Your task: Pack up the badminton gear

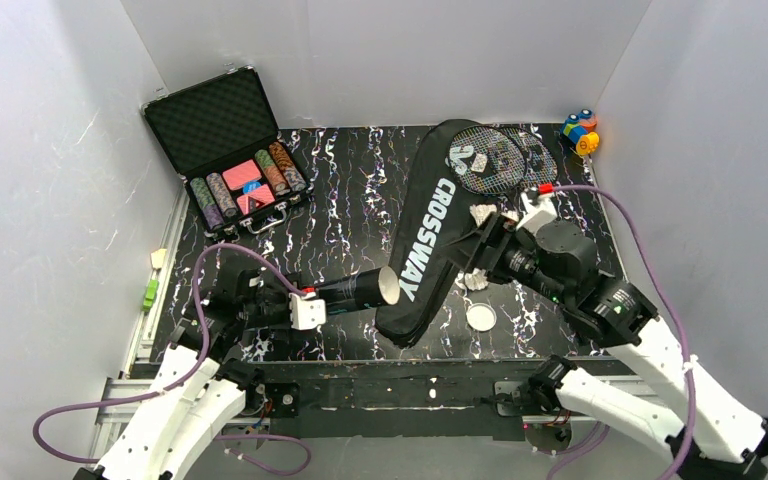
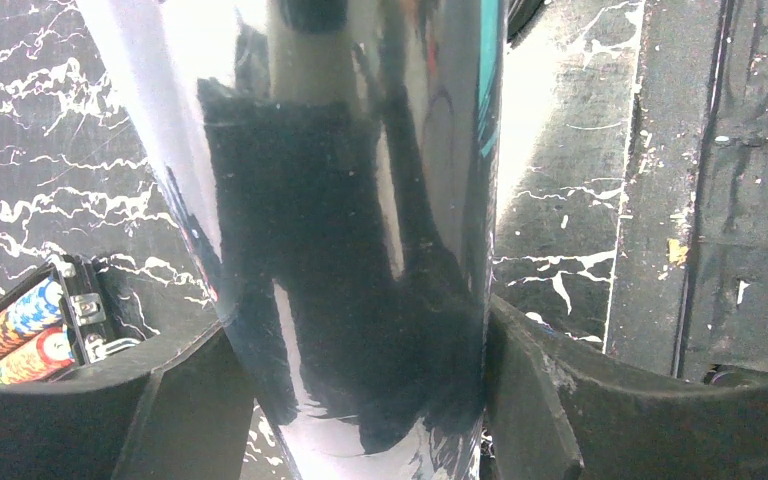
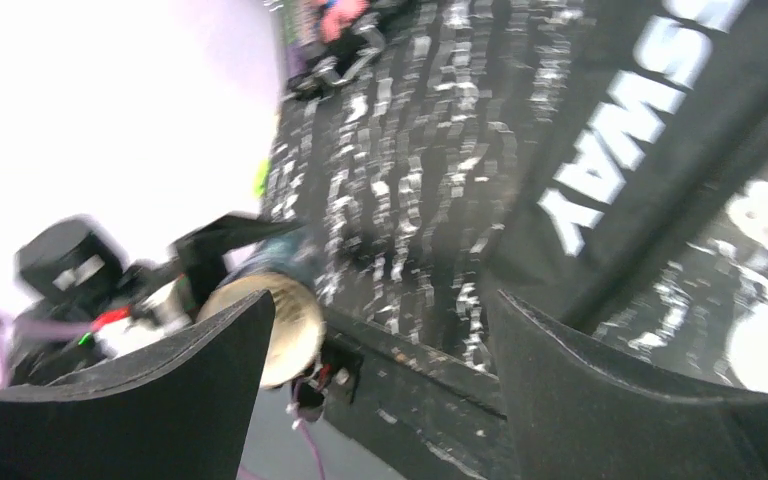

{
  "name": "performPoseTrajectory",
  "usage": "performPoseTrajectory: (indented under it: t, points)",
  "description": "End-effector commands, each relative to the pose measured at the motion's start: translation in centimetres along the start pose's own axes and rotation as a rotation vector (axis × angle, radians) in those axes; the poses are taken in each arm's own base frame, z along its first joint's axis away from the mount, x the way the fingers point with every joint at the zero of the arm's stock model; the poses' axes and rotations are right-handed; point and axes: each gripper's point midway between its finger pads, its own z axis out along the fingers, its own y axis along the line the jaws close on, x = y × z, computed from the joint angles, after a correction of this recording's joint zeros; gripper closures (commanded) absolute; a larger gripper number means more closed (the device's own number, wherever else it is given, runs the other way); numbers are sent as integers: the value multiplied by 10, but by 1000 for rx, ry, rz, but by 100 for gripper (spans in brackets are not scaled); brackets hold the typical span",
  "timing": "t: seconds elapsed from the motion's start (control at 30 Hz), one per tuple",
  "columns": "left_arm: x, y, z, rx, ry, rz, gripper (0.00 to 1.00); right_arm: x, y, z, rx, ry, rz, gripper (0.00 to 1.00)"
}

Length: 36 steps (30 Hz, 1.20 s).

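Inspector: Status of the left hand?

Officer: Closed on the tube, one finger on either side of its glossy body. The tube is held level, and its open mouth points away from that hand toward the bag.

Inspector: Lid?

Officer: The lid is off. It lies flat on the desk, just on the near side of the right hand and beside the bag's narrow end.

Inspector: Right hand?

Officer: Spread wide, with nothing between the fingers. It hovers at the bag's edge, facing the tube's mouth across the bag.

Inspector: Remaining gear?

Officer: Two shuttlecocks lie on the desk beside the bag, just beyond the right hand. Another white piece lies under that hand, partly hidden; I cannot identify it. The rackets lie with their heads at the bag's wide end, farther beyond the same hand.

Inspector: Other items?

Officer: The chip case stands open, well beyond the left hand. The toy blocks are in the far corner, past the rackets.
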Motion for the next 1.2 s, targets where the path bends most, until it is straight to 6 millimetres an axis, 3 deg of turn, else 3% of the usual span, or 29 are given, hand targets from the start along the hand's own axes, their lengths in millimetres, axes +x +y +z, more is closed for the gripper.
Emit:
performPoseTrajectory:
  t: [0.0,0.07,0.2,0.5,0.77,0.97,1.17]
  points:
    - [-7,5,-1,-19,-27,37,77,33,-98,10,310,96,173,13]
    - [-7,5,-1,-20,-27,36,77,37,-126,17,376,102,220,13]
    - [-6,3,-2,-20,-25,33,77,40,-162,35,426,109,304,12]
    - [-6,1,-5,-24,-24,45,77,30,-215,71,459,28,496,15]
    - [-7,1,-6,-31,-27,44,77,26,-253,87,541,-19,596,31]
    - [-8,0,-7,-34,-28,46,77,22,-270,88,597,-50,604,37]
    - [-8,0,-8,-34,-30,45,77,30,-290,85,664,-57,620,49]
